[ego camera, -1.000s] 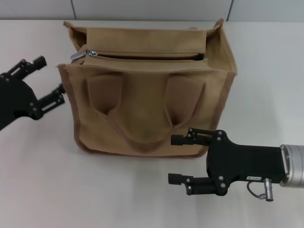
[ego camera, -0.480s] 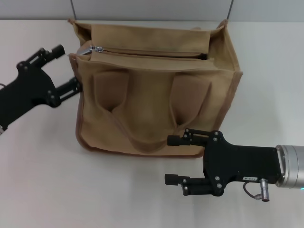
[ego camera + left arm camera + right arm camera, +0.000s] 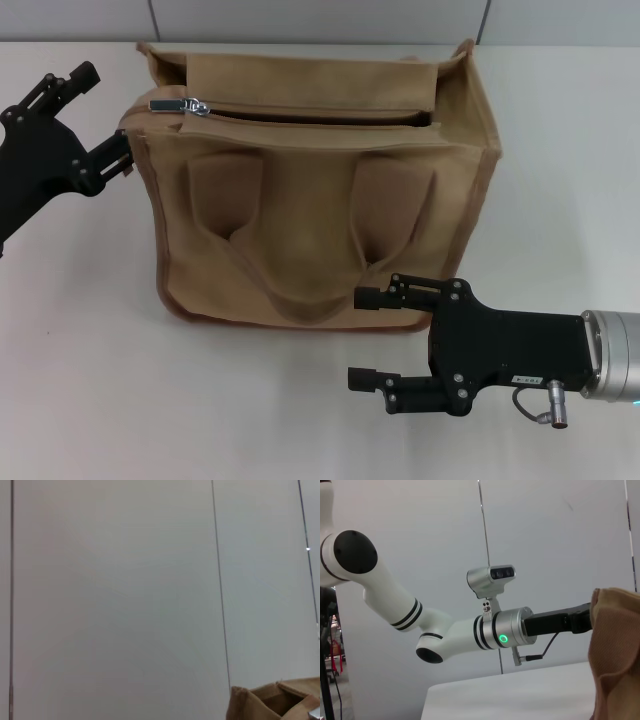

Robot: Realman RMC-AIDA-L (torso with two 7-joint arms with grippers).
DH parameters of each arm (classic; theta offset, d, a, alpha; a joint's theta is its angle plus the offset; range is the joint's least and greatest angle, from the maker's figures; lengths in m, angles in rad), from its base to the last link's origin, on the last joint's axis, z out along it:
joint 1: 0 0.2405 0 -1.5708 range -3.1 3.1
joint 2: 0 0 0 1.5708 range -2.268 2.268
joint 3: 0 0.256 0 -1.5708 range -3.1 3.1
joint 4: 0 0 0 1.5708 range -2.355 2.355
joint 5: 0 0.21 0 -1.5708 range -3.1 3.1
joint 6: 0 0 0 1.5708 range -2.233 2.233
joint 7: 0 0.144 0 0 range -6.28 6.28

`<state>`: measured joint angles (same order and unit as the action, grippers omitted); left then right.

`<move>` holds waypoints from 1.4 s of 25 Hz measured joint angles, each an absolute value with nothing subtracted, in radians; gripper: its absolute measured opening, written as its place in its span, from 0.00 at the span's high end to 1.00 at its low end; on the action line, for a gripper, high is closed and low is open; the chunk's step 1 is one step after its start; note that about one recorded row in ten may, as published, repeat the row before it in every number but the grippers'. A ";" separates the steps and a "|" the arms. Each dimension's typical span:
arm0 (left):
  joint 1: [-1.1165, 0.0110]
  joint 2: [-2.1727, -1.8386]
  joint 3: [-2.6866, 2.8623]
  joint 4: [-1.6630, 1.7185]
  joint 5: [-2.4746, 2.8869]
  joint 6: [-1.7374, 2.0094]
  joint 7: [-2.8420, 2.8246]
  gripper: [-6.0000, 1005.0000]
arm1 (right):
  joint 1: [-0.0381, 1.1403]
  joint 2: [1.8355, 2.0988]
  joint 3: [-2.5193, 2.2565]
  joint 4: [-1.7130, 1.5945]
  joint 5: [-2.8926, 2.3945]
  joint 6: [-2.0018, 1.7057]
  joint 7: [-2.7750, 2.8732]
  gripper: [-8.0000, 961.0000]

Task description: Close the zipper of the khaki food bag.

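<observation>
Now – left gripper [image 3: 100, 118] fingers wide beside khaki food bag [image 3: 310, 190] | right gripper [image 3: 362, 338] fingers wide | zipper [image 3: 300, 112] open

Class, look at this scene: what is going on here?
A two-armed robot is set to zip up a khaki bag on the table. The left gripper, open, is beside the bag's end where the zipper's slider sits. The zipper is mostly open. The right gripper, open, hovers in front of the bag.

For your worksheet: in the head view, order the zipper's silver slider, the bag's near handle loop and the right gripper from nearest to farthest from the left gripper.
1. Silver slider: top panel's left end, beside the left gripper.
2. Near handle loop: bag's front face.
3. Right gripper: at the bag's front right corner.
</observation>
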<state>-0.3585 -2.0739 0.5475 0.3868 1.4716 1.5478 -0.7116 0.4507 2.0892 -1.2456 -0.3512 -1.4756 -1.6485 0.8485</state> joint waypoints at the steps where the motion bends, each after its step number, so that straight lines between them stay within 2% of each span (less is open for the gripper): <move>1: -0.358 -2.074 0.548 0.374 1.462 1.551 -0.701 0.30 | 0.451 2.089 -1.246 -0.351 -1.476 -1.648 0.848 0.21; 17: -0.345 -2.074 0.551 0.327 1.453 1.581 -0.677 0.31 | 0.462 2.089 -1.246 -0.350 -1.476 -1.634 0.848 0.21; 21: -0.346 -2.074 0.552 0.325 1.451 1.579 -0.672 0.53 | 0.462 2.089 -1.246 -0.350 -1.476 -1.634 0.848 0.21; 27: -0.345 -2.074 0.546 0.325 1.449 1.585 -0.670 0.76 | 0.462 2.089 -1.246 -0.350 -1.467 -1.634 0.848 0.21; 35: -0.341 -2.076 0.545 0.316 1.441 1.647 -0.658 0.98 | 0.453 2.090 -1.252 -0.338 -1.323 -1.677 0.811 0.21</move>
